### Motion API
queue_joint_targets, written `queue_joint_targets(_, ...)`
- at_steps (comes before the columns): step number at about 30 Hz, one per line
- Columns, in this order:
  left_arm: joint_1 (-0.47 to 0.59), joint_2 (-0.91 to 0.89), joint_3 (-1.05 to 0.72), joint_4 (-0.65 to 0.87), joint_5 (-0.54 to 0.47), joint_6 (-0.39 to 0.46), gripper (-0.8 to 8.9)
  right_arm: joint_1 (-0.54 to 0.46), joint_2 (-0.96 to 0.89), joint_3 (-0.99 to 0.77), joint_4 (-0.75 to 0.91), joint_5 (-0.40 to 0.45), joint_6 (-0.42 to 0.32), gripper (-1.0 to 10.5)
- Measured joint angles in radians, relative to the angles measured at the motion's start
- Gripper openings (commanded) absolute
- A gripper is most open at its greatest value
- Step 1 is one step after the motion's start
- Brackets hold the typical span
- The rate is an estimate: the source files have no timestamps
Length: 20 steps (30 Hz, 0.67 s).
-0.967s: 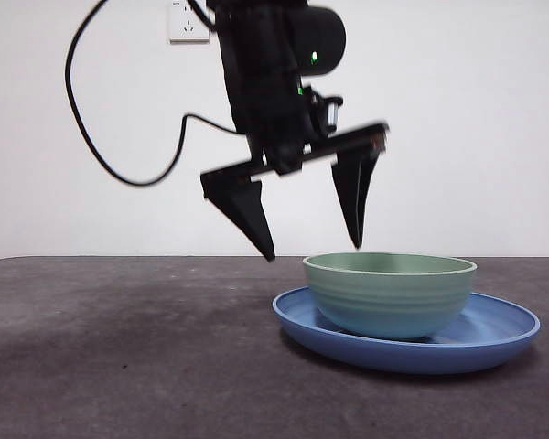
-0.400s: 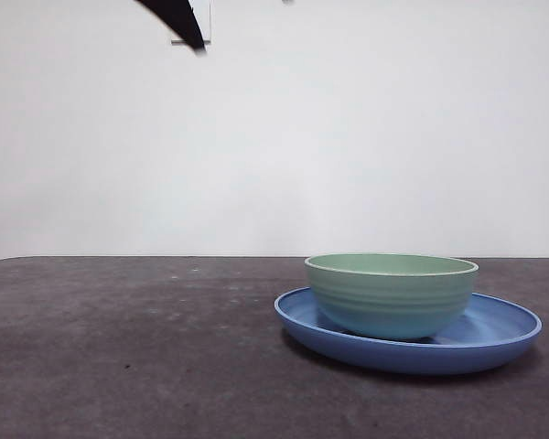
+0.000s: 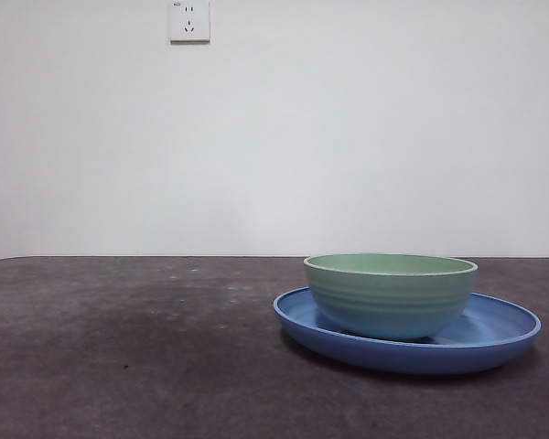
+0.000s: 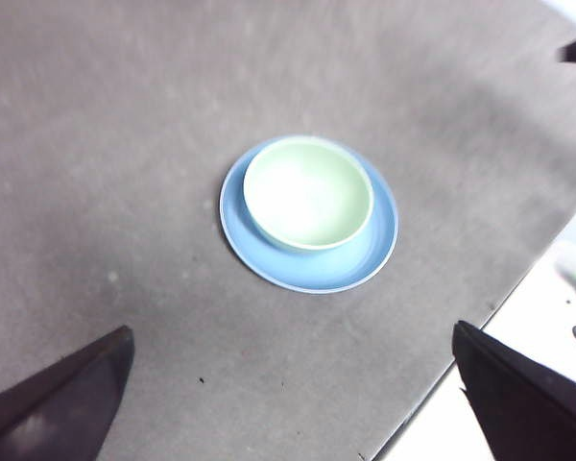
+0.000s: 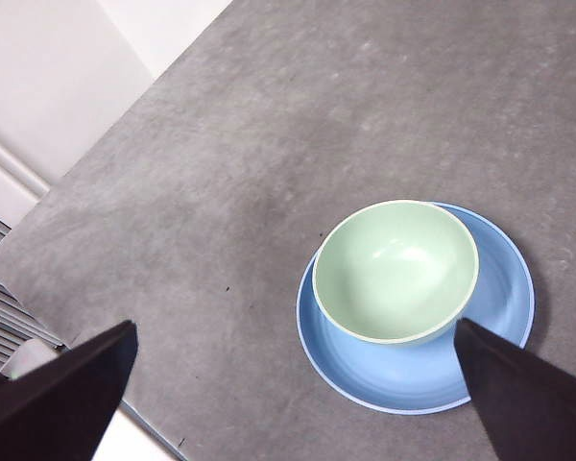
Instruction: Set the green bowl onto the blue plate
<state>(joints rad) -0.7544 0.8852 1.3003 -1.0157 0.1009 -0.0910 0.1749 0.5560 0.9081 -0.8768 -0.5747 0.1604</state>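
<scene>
- On the dark table [image 3: 119,366], in the front view, the green bowl [image 3: 390,294] is sitting upright inside the blue plate [image 3: 494,334], toward the plate's left side; neither gripper is showing here.
- In the left wrist view, the left gripper [image 4: 298,403] is hanging high above the pair with its jaws spread wide, gripping nothing. The bowl [image 4: 308,194] is looking pale mint and empty, the plate [image 4: 379,245] glossy blue.
- In the right wrist view, the right gripper [image 5: 298,384] is likewise gaping and empty. The bowl [image 5: 396,272] is probably light, stiff and a little slippery; its thin rim is offering the best hold. The plate [image 5: 499,336] is ringing it, wider and shallow.
</scene>
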Motion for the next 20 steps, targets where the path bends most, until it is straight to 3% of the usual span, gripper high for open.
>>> queue_joint_targets(9, 0.002, -0.401, -0.325, 0.076, 0.000, -0.005, 5.35, 0.000, 0.000, 0.000, 0.000, 0.000, 0.000, 6.1)
queue_joint_targets(20, 0.002, -0.505, -0.370, 0.050, 0.000, -0.008, 5.35, 0.000, 0.000, 0.000, 0.002, 0.000, 0.000, 6.1)
